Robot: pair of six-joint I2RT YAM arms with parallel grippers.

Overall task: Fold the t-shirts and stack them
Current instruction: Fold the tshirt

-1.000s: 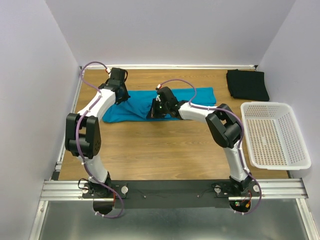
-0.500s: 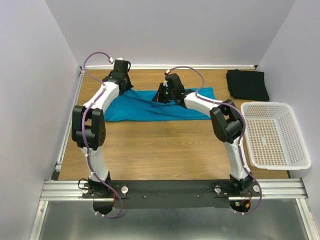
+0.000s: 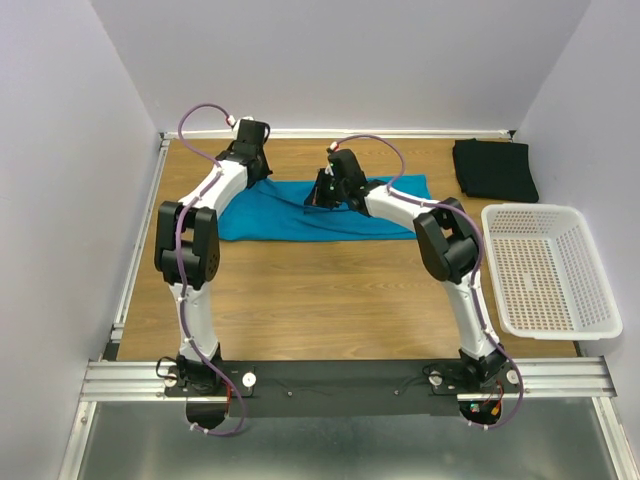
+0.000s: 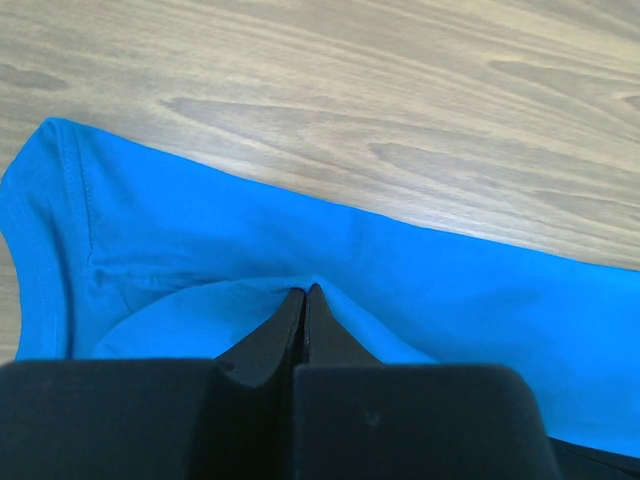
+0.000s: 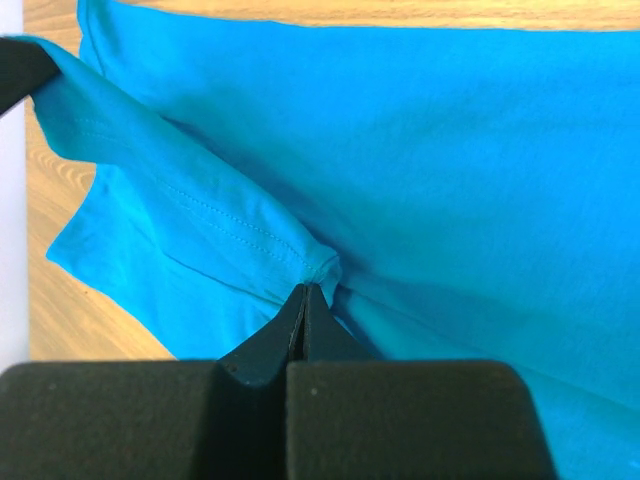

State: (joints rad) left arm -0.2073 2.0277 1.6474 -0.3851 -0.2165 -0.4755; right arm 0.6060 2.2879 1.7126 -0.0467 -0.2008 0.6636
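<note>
now the left tool (image 4: 303,290) and right tool (image 5: 303,288) each clamp a fold of the teal t-shirt (image 3: 285,215), lying far on the tabletop (image 3: 320,290); the black t-shirt (image 3: 494,168) sits far right. since a second ago both tools moved farther away.

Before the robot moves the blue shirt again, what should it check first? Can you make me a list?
1. Grip of the left end effector on the teal shirt: ok, shut on a pinch of cloth.
2. Grip of the right end effector on it: ok, shut on a bunched seam.
3. Shirt lying flat: not ok, wrinkled and bunched between the arms.
4. The black shirt out of the way: ok, folded in the far right corner.
5. The basket apart from the arms: ok, at the right side.
6. Cloth layers held: cannot tell.
</note>
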